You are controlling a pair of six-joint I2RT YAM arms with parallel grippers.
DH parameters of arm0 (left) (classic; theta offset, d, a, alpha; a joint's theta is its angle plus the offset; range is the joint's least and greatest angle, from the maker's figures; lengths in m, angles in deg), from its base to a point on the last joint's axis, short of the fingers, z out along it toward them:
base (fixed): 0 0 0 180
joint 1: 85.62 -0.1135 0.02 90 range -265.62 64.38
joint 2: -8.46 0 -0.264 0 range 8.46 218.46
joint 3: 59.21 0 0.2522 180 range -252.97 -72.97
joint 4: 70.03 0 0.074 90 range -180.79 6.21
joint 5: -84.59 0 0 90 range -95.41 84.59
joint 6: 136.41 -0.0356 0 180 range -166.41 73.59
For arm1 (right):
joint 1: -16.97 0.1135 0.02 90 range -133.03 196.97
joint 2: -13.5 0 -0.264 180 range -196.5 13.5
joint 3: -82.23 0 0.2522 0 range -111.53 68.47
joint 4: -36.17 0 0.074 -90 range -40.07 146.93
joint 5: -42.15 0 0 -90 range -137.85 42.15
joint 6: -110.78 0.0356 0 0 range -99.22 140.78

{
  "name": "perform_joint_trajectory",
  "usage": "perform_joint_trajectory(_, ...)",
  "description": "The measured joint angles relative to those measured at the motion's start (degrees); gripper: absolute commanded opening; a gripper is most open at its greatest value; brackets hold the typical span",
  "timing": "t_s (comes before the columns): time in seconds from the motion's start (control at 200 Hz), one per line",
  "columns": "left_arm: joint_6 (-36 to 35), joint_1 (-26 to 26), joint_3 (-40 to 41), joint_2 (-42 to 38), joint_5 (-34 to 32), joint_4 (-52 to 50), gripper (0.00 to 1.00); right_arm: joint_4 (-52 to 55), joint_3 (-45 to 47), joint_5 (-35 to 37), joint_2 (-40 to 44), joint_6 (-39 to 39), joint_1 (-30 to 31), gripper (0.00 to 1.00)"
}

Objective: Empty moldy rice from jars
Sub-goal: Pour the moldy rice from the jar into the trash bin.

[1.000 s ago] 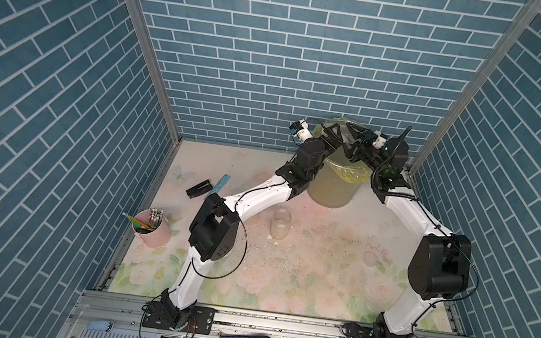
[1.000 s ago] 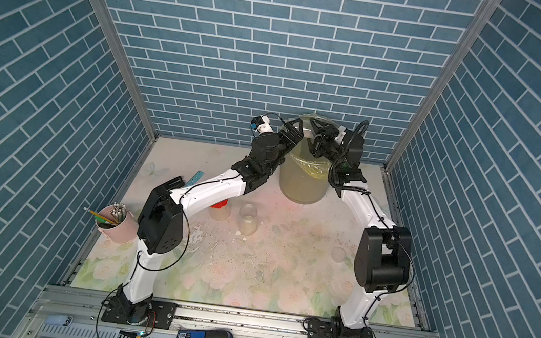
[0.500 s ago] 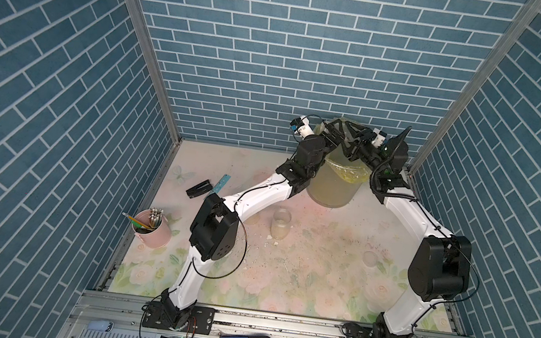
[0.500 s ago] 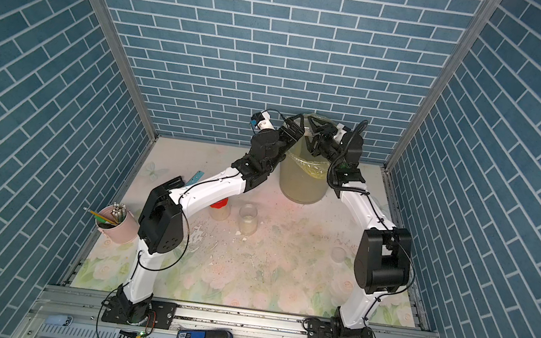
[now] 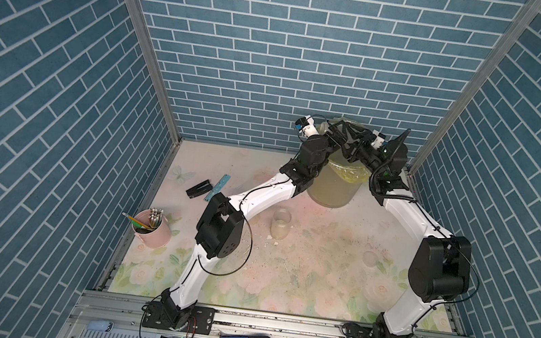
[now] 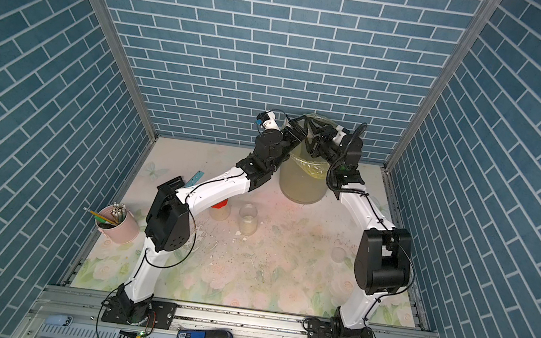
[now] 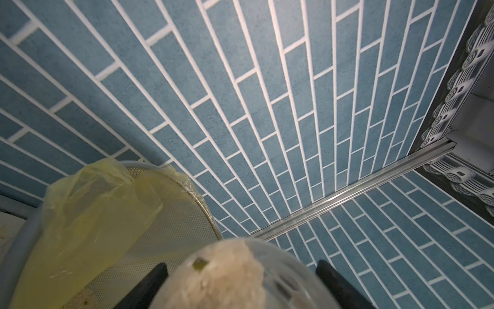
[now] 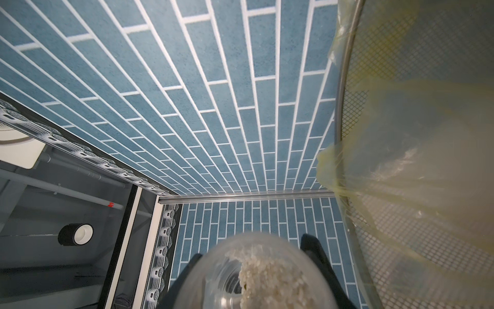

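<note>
My right gripper (image 8: 252, 254) clamps the small clear cylindrical jar (image 8: 213, 278) of pale clumpy moldy rice (image 8: 270, 278) over the big translucent bin with yellow bag (image 5: 330, 192), its long axis pointing toward my left gripper (image 7: 240, 267), which straddles it, grip unclear.

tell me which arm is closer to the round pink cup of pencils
Left. The left arm has its black elbow just beside the round pink cup of pencils; the right arm stands on the far side of the floral mat from it.
</note>
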Motion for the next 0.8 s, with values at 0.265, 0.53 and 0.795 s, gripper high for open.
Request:
perform_joint_trajectory(0.265,2.1,0.1,-0.2,0.0,0.6,1.6,0.55,-0.6,0.8,-0.4,0.0,4.9,0.0,0.0)
perform_joint_trajectory(0.53,2.8,0.2,-0.3,0.0,0.7,2.7,0.45,-1.5,0.8,-0.6,0.1,6.5,0.0,0.28)
perform_joint_trajectory(0.795,2.6,0.6,1.0,-0.4,0.8,4.1,0.42,4.7,0.8,-0.2,2.6,5.3,-0.7,0.64)
